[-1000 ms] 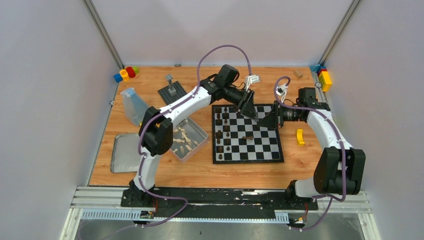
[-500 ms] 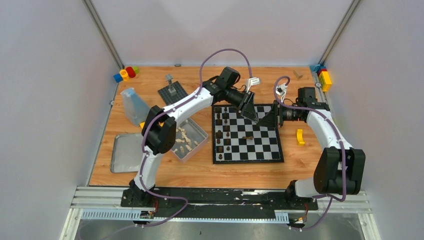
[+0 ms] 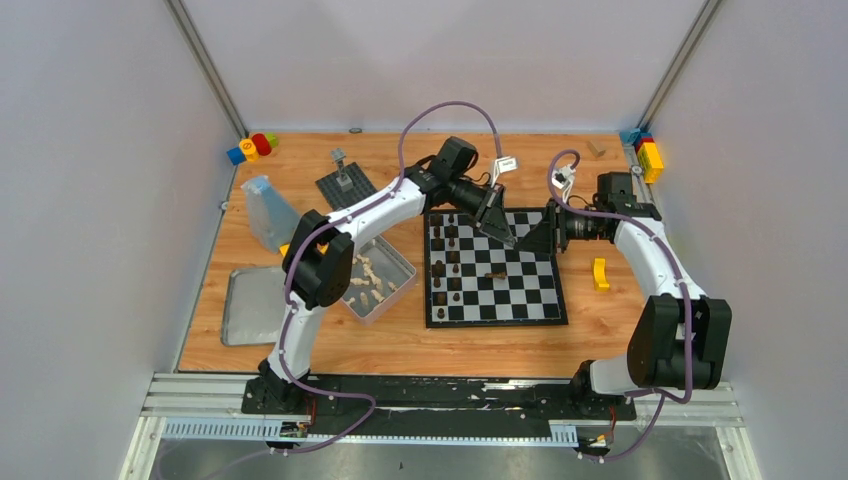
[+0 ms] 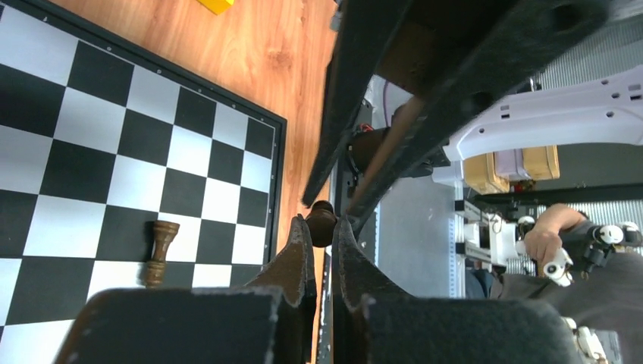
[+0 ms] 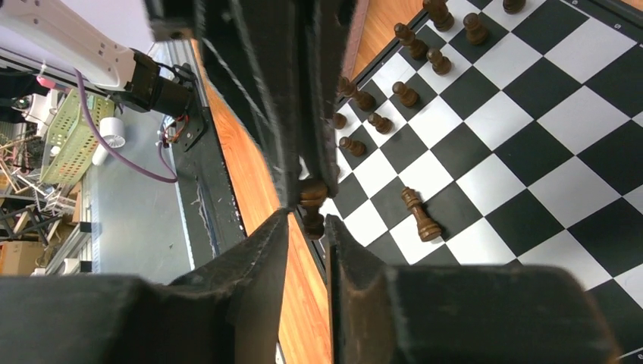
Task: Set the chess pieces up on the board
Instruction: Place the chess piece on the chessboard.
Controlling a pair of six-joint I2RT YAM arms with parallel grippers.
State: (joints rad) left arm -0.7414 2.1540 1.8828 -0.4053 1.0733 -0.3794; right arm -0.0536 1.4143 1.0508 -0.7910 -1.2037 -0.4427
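Observation:
Over the back right part of the black-and-silver board (image 3: 497, 321) my two grippers meet tip to tip. My left gripper (image 4: 321, 221) (image 3: 510, 238) is shut on the round head of a dark brown chess piece (image 4: 321, 224). The same piece (image 5: 312, 203) sits between the tips of my right gripper (image 5: 307, 216) (image 3: 528, 240), whose jaws stand slightly apart with a gap beside it. Another dark piece (image 3: 494, 274) (image 4: 158, 252) (image 5: 421, 214) lies on its side mid-board. Several dark pieces (image 3: 447, 262) (image 5: 394, 83) stand in the left columns.
A clear tray of cream pieces (image 3: 367, 280) sits left of the board, beside a metal tin (image 3: 250, 305) and a bluish container (image 3: 268, 212). A grey studded baseplate (image 3: 345, 185) lies behind. A yellow brick (image 3: 600, 272) rests right of the board; coloured bricks (image 3: 252, 147) fill the back corners.
My left gripper has closed onto the head of the piece that the right gripper held. The right jaws have parted a little. Both arms have barely shifted.

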